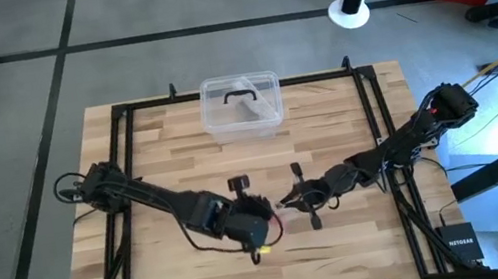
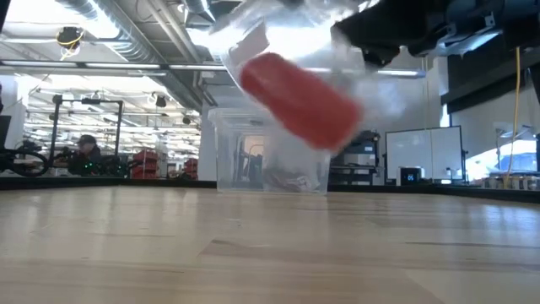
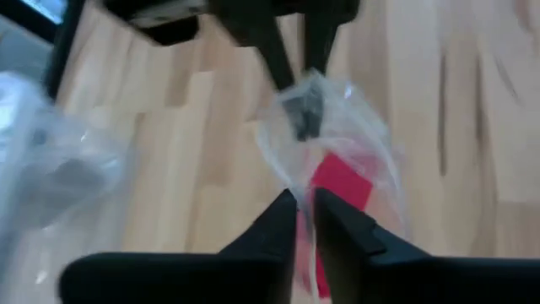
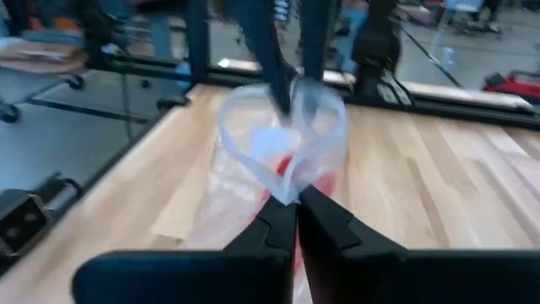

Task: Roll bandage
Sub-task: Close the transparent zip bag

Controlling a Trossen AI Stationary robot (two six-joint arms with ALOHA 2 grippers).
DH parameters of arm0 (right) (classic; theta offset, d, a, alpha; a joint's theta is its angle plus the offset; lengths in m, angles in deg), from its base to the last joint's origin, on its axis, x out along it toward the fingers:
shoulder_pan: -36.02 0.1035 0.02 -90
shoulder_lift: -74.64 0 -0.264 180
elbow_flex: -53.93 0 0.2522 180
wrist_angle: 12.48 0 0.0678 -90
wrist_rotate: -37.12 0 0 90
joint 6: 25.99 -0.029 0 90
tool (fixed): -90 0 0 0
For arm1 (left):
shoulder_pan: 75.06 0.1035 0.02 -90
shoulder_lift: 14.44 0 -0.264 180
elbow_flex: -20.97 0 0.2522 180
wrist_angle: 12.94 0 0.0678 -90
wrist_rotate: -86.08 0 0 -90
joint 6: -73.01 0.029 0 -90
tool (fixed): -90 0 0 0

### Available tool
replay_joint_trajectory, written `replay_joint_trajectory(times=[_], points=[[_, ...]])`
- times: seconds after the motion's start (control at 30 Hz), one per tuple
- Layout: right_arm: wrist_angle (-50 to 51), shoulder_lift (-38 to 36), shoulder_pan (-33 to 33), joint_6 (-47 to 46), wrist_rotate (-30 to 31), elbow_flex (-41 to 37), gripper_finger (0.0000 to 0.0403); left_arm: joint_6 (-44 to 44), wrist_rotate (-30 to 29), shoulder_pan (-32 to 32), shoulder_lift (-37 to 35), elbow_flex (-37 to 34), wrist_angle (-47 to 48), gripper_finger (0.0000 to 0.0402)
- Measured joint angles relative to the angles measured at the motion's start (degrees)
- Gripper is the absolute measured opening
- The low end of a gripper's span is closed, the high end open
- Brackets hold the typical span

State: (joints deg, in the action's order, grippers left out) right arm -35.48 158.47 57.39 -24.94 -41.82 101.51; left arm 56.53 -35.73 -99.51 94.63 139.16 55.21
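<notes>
Bandage (image 2: 299, 97) — a red roll inside a clear plastic bag (image 3: 337, 148) — hangs above the wooden table (image 1: 170, 153), between the two grippers near the table's front middle. Left gripper (image 3: 304, 207) pinches one edge of the bag, fingers nearly together, the red just beyond its tips. Right gripper (image 4: 297, 200) is clamped on the opposite edge. Behind stands a clear plastic box (image 1: 241, 106) with a black handle.
</notes>
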Motion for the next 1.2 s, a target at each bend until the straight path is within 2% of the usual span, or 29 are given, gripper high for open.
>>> replay_joint_trajectory(times=[0.17, 0.3, 0.4, 0.6, 0.7, 0.77, 0.83, 0.9, 1.0, 1.07, 1.2], points=[[0.9, 0.0, 0.0, -0.6, 1.9, 0.0, 0.0005, -2.5, 0.0, 0.6, -0.5, 8.1, 17.3, 0.0101], [0.7, 0.0, 0.0, -0.5, 3.9, 0.0, 0.0005, -9.8, -1.5, -1.2, -0.5, 8.5, 28.6, 0.0125], [0.7, 0.0, 0.0, -0.6, 4.4, 0.0, 0.0005, -13.7, -4.9, -3.8, -0.5, 5.0, 31.3, 0.013], [0.3, 0.0, 0.0, -0.5, 4.4, 0.0, 0.0003, -21.8, -9.1, -7.9, -0.4, -4.3, 30.4, 0.0131], [0.2, 0.0, 0.0, -0.5, 4.4, 0.0, 0.0004, -25.4, -12.4, -9.2, -2.1, -10.8, 29.1, 0.0131], [0.2, 0.0, 0.0, -0.3, 4.4, 0.0, 0.0004, -28.8, -15.0, -9.9, -5.6, -16.3, 27.8, 0.0131], [-0.3, 0.3, 0.0, -0.3, 4.4, 0.0, 0.0003, -32.3, -16.0, -9.9, -11.3, -21.9, 23.1, 0.0131], [-0.2, 0.4, 0.0, -0.3, 4.4, 0.0, 0.0003, -32.6, -16.4, -9.7, -17.7, -28.0, 14.3, 0.0131], [-1.2, 1.3, 0.0, -0.3, 3.9, 0.0, 0.0004, -27.7, -15.9, -9.2, -26.7, -38.0, -4.7, 0.0131], [-2.2, 2.2, 0.0, -0.3, 3.8, 0.0, 0.0003, -22.4, -13.6, -8.6, -31.2, -44.1, -16.5, 0.0131], [-6.1, 4.1, 0.0, -0.3, 3.8, 0.0, 0.0002, -17.4, -9.0, -7.5, -34.5, -53.9, -32.1, 0.0131]])
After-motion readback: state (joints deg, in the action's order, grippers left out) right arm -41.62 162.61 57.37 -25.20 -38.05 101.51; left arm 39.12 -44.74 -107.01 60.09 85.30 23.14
